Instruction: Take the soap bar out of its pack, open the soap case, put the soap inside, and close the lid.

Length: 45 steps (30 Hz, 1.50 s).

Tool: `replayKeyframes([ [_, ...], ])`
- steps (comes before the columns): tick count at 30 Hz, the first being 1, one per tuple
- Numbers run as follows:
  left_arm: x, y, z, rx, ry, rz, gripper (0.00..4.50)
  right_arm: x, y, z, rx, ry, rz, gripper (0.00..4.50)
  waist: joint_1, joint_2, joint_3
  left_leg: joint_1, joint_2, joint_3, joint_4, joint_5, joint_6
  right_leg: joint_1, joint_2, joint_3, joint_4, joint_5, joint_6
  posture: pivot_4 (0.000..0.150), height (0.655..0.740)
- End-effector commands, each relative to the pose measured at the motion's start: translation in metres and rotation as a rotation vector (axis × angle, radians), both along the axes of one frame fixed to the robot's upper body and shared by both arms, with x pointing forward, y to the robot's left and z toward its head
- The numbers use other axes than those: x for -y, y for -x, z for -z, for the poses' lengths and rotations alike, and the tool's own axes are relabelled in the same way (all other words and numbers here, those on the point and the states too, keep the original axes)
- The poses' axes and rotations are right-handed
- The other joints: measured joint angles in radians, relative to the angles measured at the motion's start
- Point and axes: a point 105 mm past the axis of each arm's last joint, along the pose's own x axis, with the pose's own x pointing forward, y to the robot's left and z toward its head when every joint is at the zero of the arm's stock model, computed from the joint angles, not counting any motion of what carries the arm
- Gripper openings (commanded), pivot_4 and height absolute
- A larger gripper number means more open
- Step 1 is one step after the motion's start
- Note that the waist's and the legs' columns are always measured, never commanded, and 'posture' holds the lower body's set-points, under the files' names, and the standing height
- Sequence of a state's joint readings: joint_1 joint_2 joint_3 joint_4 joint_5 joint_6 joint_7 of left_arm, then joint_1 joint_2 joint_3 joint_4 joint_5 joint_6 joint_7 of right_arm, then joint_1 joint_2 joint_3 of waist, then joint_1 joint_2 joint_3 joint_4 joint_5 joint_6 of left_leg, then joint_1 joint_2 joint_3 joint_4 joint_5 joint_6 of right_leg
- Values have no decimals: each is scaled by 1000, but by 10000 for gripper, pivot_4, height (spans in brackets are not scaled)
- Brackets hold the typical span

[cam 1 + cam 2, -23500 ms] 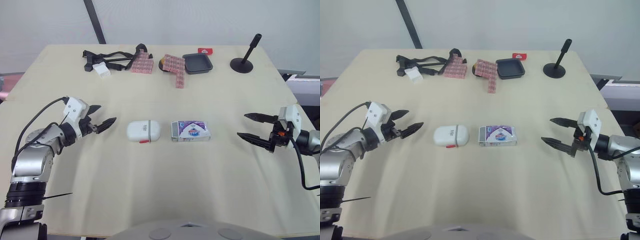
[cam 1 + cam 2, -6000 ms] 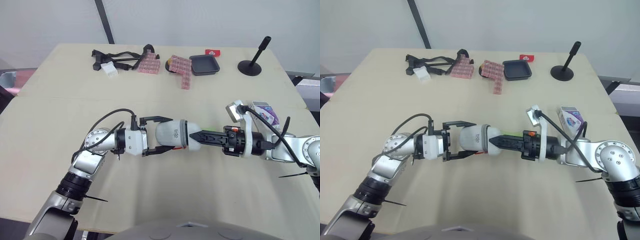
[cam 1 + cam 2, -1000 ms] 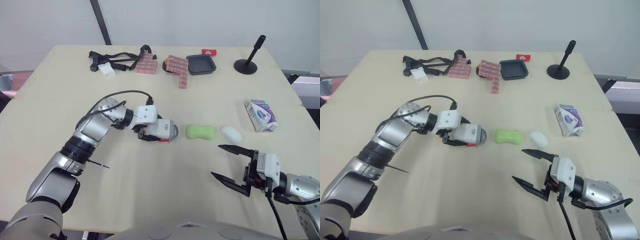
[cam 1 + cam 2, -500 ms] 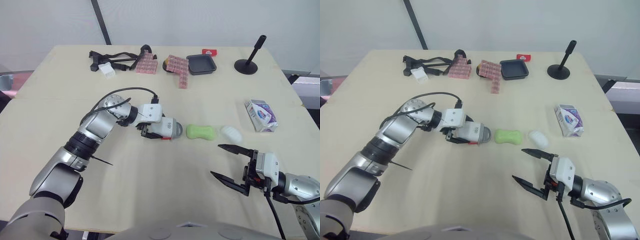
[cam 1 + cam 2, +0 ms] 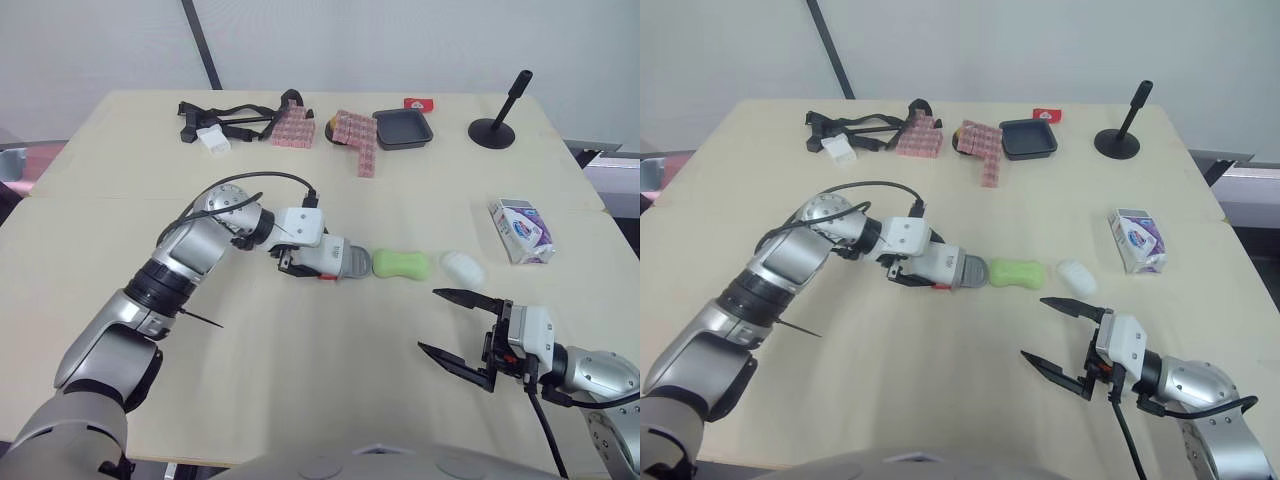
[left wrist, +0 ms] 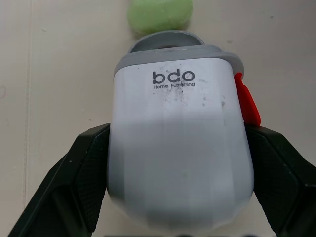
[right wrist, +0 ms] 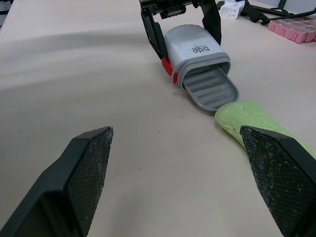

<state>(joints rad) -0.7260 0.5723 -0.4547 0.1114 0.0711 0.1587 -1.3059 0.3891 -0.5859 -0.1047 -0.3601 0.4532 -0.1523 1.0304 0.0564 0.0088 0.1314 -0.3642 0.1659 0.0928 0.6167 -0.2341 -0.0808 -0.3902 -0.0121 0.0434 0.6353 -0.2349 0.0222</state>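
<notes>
The white soap case (image 5: pixel 322 255) lies on its side on the table, its grey inner tray (image 7: pixel 211 88) sticking out of the open end toward the green soap bar (image 5: pixel 401 263). The tray's tip touches or nearly touches the soap. My left gripper (image 5: pixel 318 260) is shut on the case, one black finger (image 6: pixel 74 182) on each side, beside the red latch (image 6: pixel 247 101). A white rounded cap (image 5: pixel 462 267) lies just right of the soap. The purple-and-white soap pack (image 5: pixel 522 230) rests farther right. My right gripper (image 5: pixel 463 327) hovers open near the front right, holding nothing.
Along the table's far edge lie a black strap bundle (image 5: pixel 230 118), pink block stacks (image 5: pixel 355 135), a black tray (image 5: pixel 403 128), a small red item (image 5: pixel 415 102) and a black stand (image 5: pixel 497 128).
My left gripper holds the soap case, and the tray now sticks out farther, its end right by the green soap. My right gripper has barely moved.
</notes>
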Motion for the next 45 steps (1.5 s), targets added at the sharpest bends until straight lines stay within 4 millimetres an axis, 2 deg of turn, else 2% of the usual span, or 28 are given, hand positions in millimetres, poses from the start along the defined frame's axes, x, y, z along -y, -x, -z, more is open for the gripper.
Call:
replayKeyframes([
  [1, -13, -6, -11, 36, -1, -16, 34829, -1, 0, -7, 30, 0, -7, 44241, 1, 0, 0, 0, 0, 0, 0, 0, 0, 0, 0, 0, 0, 0, 0, 1500, 7400],
  [12, -52, -11, -9, 33, -28, -71, 34829, 2, -4, -11, 33, -31, 7, 44241, 0, 0, 0, 0, 0, 0, -1, 0, 0, 0, 0, 0, -1, 0, 0, 1500, 7400],
  [22, -70, -10, -6, 26, 35, -112, 34829, 4, -8, -17, 8, -128, 79, 44241, 1, 0, 0, 0, 0, 0, -1, 0, 0, 0, 0, -1, -1, 0, 0, 1500, 7400],
  [34, -65, -6, 0, 4, 117, -68, 34829, 2, -4, -13, 3, -85, 41, 44241, 1, 0, 0, 0, 0, 0, -1, 0, -1, 0, 0, -1, -1, 0, 0, 1500, 7400],
  [45, -67, -8, 6, -4, 103, -63, 34829, 2, -2, -11, -1, -68, 41, 44241, 0, 0, 0, 0, 0, 0, -2, 0, -1, 0, 0, -1, -1, 0, 0, 1500, 7400],
])
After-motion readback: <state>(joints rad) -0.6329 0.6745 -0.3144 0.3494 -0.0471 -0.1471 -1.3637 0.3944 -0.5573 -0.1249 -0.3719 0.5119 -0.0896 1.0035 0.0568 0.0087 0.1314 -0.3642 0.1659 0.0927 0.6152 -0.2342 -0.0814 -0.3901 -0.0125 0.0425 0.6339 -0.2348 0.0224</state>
